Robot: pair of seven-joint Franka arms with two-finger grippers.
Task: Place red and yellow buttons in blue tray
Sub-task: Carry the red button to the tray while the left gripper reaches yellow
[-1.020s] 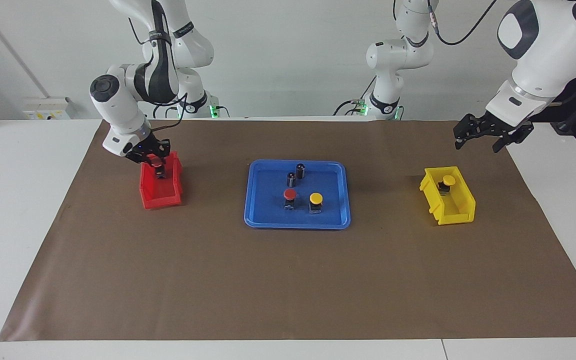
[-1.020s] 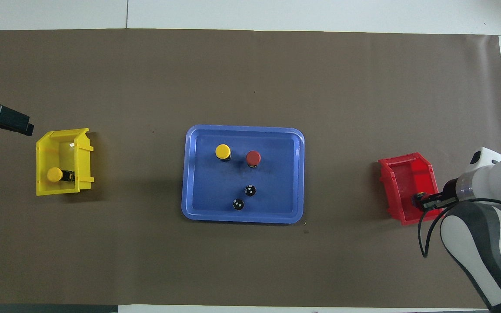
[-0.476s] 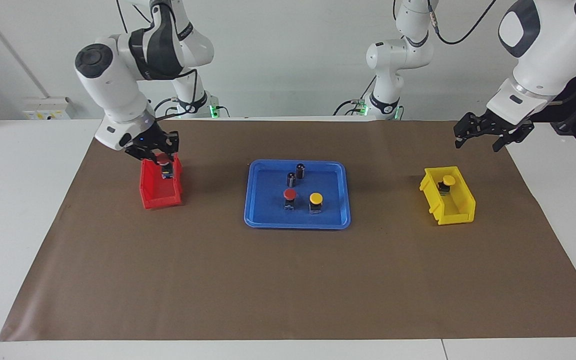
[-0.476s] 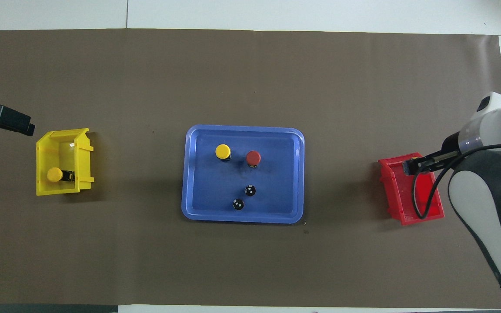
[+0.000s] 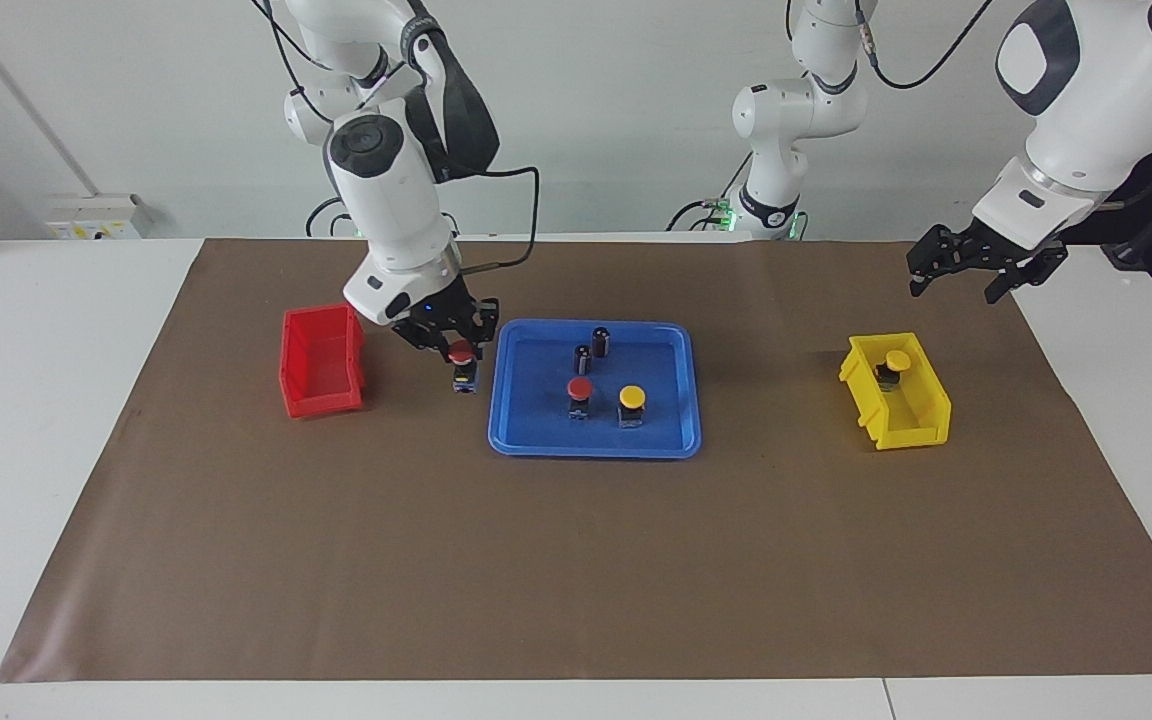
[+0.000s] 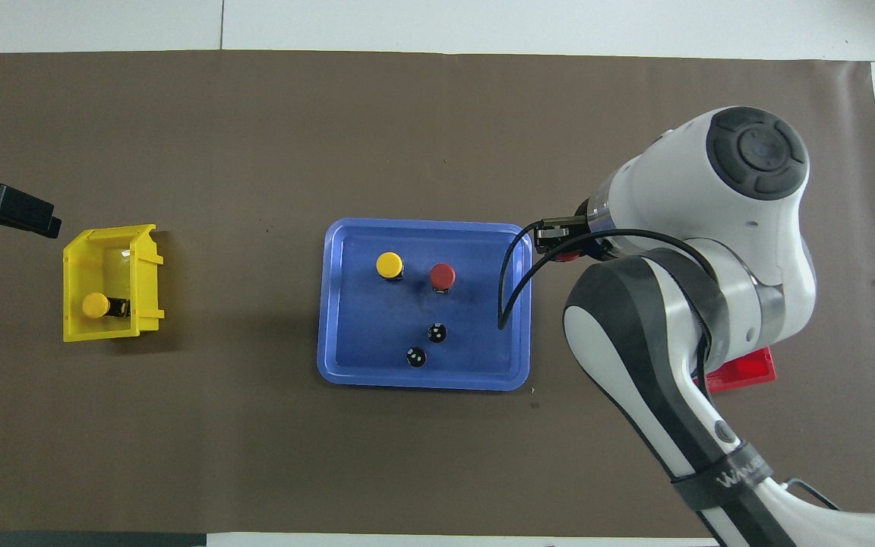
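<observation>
My right gripper (image 5: 459, 347) is shut on a red button (image 5: 462, 360) and holds it in the air over the brown mat, between the red bin (image 5: 321, 375) and the blue tray (image 5: 526, 440). In the overhead view the right gripper (image 6: 559, 241) is at the tray's (image 6: 331, 304) rim, and only a sliver of the held red cap (image 6: 567, 257) shows. One red button (image 5: 580, 390) and one yellow button (image 5: 631, 398) stand in the tray. Another yellow button (image 5: 896, 362) lies in the yellow bin (image 5: 921, 415). My left gripper (image 5: 976, 265) waits open, in the air beside the yellow bin.
Two dark capless cylinders (image 5: 601, 340) (image 5: 583, 356) stand in the tray, nearer to the robots than the buttons. The red bin looks empty; in the overhead view the right arm hides most of the red bin (image 6: 741, 372). The brown mat (image 5: 576, 560) covers the table.
My right gripper has lifted the red button out of the red bin and carried it toward the blue tray. The left arm has not moved.
</observation>
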